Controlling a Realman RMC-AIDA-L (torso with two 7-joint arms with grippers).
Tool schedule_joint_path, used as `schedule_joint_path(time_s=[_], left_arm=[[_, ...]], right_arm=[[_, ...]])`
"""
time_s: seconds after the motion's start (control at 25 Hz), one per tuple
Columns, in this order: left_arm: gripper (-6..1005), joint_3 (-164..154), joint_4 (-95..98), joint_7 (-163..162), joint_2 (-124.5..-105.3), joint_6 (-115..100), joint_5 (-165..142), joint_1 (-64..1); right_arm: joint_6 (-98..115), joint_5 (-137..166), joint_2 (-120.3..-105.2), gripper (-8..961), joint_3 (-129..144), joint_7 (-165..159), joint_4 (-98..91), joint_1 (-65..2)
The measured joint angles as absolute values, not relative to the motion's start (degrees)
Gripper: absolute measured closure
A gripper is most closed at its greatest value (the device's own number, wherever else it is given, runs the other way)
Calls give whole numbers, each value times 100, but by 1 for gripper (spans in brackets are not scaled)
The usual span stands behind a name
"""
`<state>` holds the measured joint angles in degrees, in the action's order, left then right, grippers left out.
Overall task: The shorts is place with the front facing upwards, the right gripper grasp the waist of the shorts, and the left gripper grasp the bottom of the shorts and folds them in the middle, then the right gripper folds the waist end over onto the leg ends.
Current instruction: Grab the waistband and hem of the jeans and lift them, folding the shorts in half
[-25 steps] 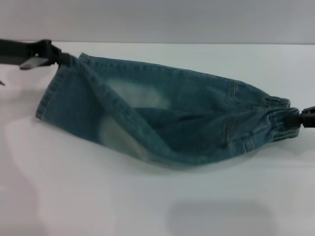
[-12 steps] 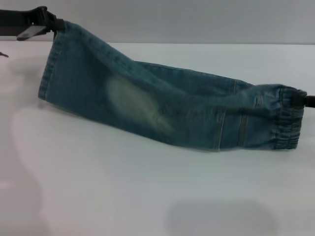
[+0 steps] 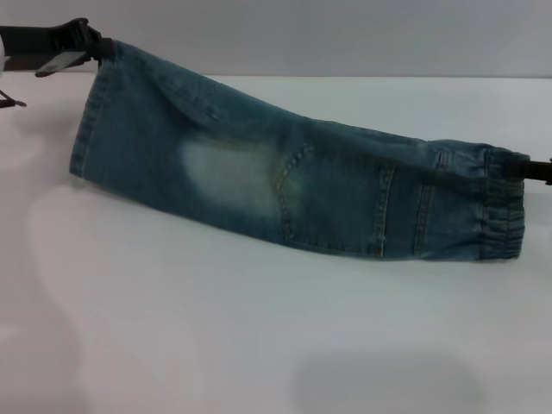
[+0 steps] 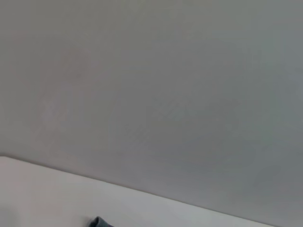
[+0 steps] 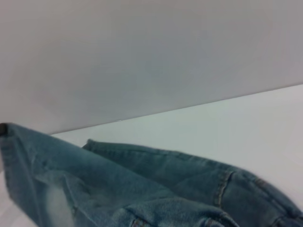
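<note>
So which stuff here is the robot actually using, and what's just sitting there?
Using:
- the shorts, partly held up off the table
- the waist, pinched by the right gripper
- the leg ends, top corner pinched by the left gripper

Just there:
- the white table
- the grey wall
Nothing else is lying about.

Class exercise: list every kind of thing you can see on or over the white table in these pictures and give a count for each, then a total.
Denim shorts: 1
Grippers: 2, the left gripper on the leg ends, the right gripper on the waist
White table: 1
Total: 4
</note>
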<state>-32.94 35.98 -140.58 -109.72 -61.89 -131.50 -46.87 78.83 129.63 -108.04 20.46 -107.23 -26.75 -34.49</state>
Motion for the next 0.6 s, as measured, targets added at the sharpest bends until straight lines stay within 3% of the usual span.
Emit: schedule_joint_path(time_s=[0.6], left_arm=[[912, -3305, 3569, -13660, -11320, -5542, -13118, -4664]], right_arm=[[7237, 13012, -10941, 939, 2170, -10693, -2671, -3542]])
